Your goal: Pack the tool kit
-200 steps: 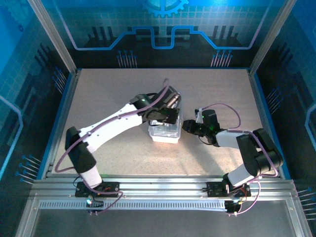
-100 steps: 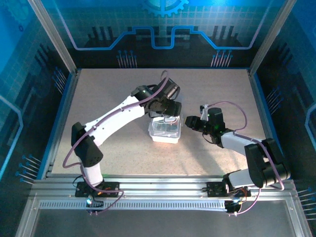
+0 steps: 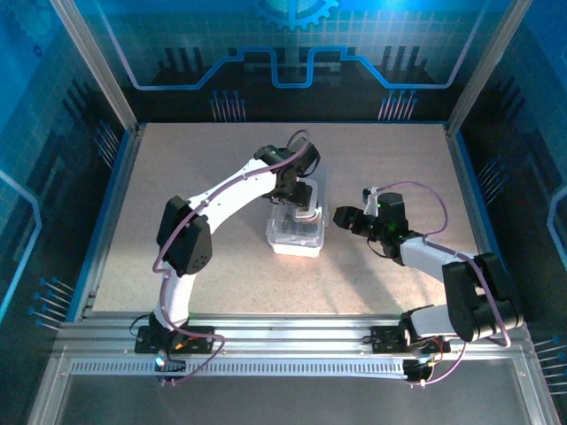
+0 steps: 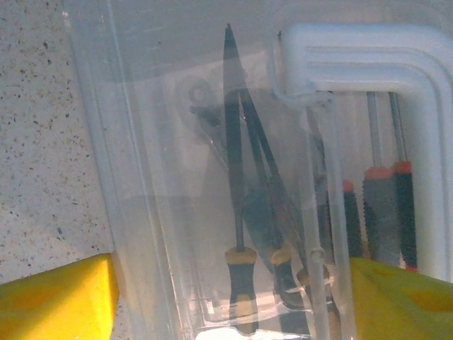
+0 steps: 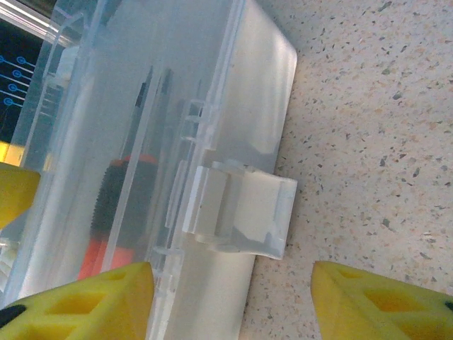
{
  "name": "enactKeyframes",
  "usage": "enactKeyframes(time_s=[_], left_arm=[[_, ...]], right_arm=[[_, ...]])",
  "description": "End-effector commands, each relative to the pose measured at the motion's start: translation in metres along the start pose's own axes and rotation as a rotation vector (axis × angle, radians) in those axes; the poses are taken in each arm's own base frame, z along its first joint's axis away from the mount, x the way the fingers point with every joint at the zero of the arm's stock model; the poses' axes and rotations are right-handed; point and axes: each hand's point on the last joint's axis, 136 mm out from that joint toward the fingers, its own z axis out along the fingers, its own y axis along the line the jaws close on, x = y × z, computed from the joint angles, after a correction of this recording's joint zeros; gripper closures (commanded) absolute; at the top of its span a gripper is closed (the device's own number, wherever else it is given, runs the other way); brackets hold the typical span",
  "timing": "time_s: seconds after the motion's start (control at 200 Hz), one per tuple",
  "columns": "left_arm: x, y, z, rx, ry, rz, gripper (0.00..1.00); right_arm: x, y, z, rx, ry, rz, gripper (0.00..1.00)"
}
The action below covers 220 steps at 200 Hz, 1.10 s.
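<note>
Latching step: tools lie inside the lidded case; left pincer and right pincer gape apart. Next, probably snap the latch down.

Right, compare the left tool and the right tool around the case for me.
The left tool points down over the case lid, by the white handle; the right tool lies low at the case's side, facing its latch. The left tool looks through the lid at the packed screwdrivers; the right tool frames the latch between its fingers. Both are open and grip nothing.
</note>
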Motion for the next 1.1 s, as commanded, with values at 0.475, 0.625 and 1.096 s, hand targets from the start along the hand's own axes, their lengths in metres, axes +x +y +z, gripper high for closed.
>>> enactKeyframes(time_s=[0.475,0.625,1.096], left_arm=[[0.072,0.072,0.055,0.067,0.136,-0.153,0.63],[0.071,0.074,0.054,0.06,0.136,-0.149,0.64],[0.069,0.074,0.047,0.074,0.122,-0.151,0.65]], right_arm=[[-0.008,0.042,0.015,-0.342,0.037,0.063,0.35],[-0.016,0.055,0.029,-0.456,0.044,0.137,0.33],[-0.016,0.067,0.055,-0.511,0.088,0.185,0.32]])
